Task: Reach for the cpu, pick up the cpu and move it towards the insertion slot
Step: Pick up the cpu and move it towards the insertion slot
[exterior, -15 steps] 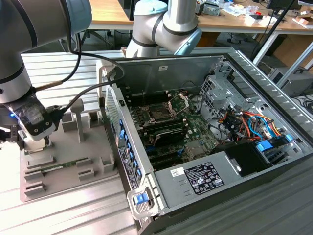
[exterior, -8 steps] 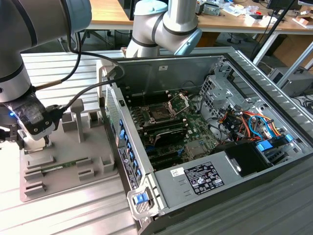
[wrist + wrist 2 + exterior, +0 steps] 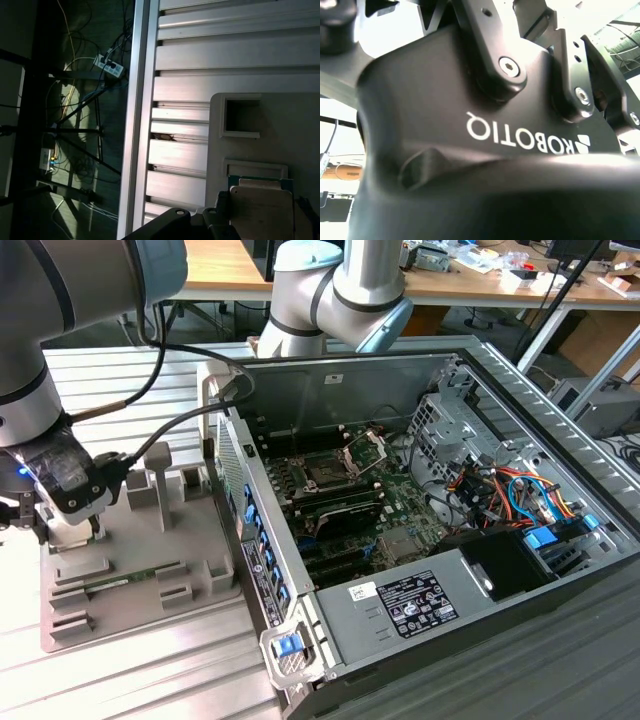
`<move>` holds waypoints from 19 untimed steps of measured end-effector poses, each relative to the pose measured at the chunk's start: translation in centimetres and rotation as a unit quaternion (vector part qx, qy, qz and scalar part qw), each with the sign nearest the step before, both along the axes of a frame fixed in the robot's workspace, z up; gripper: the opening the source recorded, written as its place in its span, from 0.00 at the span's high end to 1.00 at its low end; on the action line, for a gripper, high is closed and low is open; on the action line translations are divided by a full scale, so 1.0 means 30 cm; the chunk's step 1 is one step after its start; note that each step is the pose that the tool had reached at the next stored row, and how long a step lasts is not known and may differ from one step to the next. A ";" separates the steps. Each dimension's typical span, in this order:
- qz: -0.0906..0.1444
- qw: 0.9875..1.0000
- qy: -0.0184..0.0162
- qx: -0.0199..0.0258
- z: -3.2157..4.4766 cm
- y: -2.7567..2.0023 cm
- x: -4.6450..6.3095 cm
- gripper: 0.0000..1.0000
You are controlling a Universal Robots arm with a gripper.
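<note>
- In the exterior view my gripper (image 3: 72, 525) hangs over the tray (image 3: 150, 580), well apart from the slot (image 3: 330, 472).
- The first wrist view shows the cpu (image 3: 261, 200) lying in the tray.
- The gripper is part open.

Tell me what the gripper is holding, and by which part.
It cannot be told: the gripper is down beside the cpu on the grey tray, but any contact is hidden.

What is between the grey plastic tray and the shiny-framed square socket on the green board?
In the exterior view, the computer case's silvery wall with blue ports stands between the grey plastic tray and the shiny-framed square socket.
</note>
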State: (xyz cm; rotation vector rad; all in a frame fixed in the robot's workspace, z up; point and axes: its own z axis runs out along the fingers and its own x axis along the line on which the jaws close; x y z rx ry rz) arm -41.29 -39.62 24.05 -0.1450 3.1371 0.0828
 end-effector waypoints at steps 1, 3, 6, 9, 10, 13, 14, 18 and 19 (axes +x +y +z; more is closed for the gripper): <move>0.000 1.000 0.000 0.000 0.001 0.000 0.000 0.46; 0.000 1.000 0.000 0.000 0.002 0.000 0.000 0.46; 0.000 1.000 0.000 0.000 0.004 0.000 0.000 0.46; 0.000 1.000 0.000 0.000 0.007 0.000 0.000 0.46; 0.000 1.000 0.000 0.000 0.008 0.000 0.000 0.46; 0.000 1.000 0.000 0.000 0.011 0.000 0.000 0.46; 0.000 1.000 0.000 0.000 0.012 0.000 0.000 0.46; 0.000 1.000 0.000 0.000 0.016 0.000 0.000 0.46; 0.000 1.000 0.000 0.000 0.016 0.000 0.000 0.46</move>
